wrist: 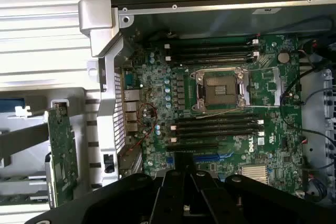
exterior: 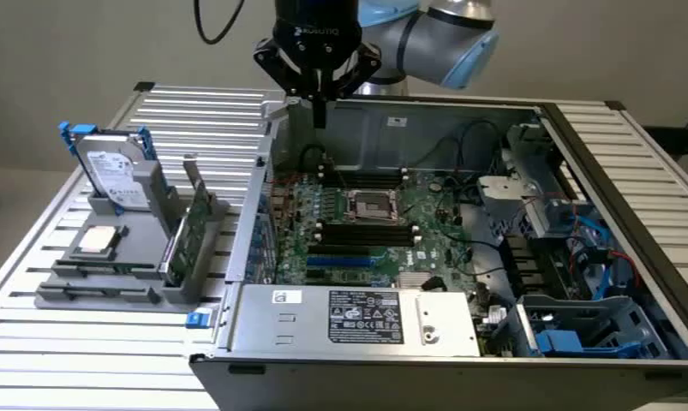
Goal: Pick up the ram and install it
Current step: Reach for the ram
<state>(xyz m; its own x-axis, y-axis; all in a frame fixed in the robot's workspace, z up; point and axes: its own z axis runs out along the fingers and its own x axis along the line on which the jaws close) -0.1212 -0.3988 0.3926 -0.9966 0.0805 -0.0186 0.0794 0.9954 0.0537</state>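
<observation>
My gripper [exterior: 319,92] hangs over the far edge of the open computer case [exterior: 618,214], above the motherboard [exterior: 373,227]. It is shut on nothing, and only the black fingertips point straight down. In the wrist view the black fingers [wrist: 168,195] sit close together over the board. Long black memory slots [wrist: 218,127] lie on one side of the CPU socket [wrist: 219,88], and more slots [wrist: 210,51] lie on the other. The gripper is well above them and touches nothing.
On the exterior view's left, a grey holder [exterior: 92,291] carries a silver hard drive with blue rails [exterior: 113,175], a green expansion card [exterior: 189,235] and a small chip [exterior: 98,241]. A power supply [exterior: 355,317] fills the case's near end. Cables and blue brackets [exterior: 572,248] crowd its right side.
</observation>
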